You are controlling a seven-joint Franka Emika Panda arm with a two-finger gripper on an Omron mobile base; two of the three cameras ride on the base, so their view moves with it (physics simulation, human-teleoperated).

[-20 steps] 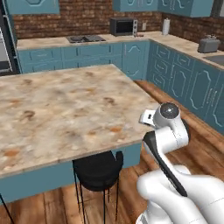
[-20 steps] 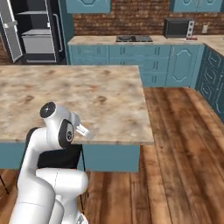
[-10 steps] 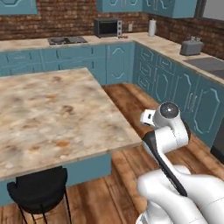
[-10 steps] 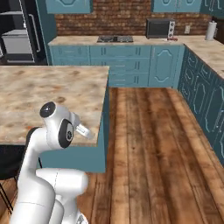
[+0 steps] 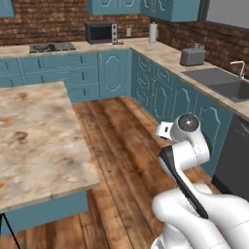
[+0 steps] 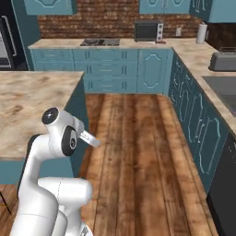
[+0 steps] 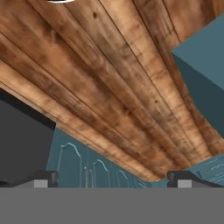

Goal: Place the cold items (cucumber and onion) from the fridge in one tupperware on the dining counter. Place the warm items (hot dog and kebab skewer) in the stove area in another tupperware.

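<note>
White arm folded, open gripper [image 7: 112, 177] over wood floor [image 7: 109, 78]

Wood floor [image 6: 133, 152] aisle open between dining counter [image 5: 34, 141] and teal cabinets [image 5: 185, 97].

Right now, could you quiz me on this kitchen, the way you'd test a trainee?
1. True or false: the hand is holding food.
2. What sits right of the stove on the back counter? A) microwave B) kettle C) bowl
3. Fill in: the toaster stands on the side counter between the paper towel roll and the ____.

Key:
1. False: its fingers stand wide apart over the wood floor, nothing between them.
2. A: the microwave.
3. The sink.
</note>
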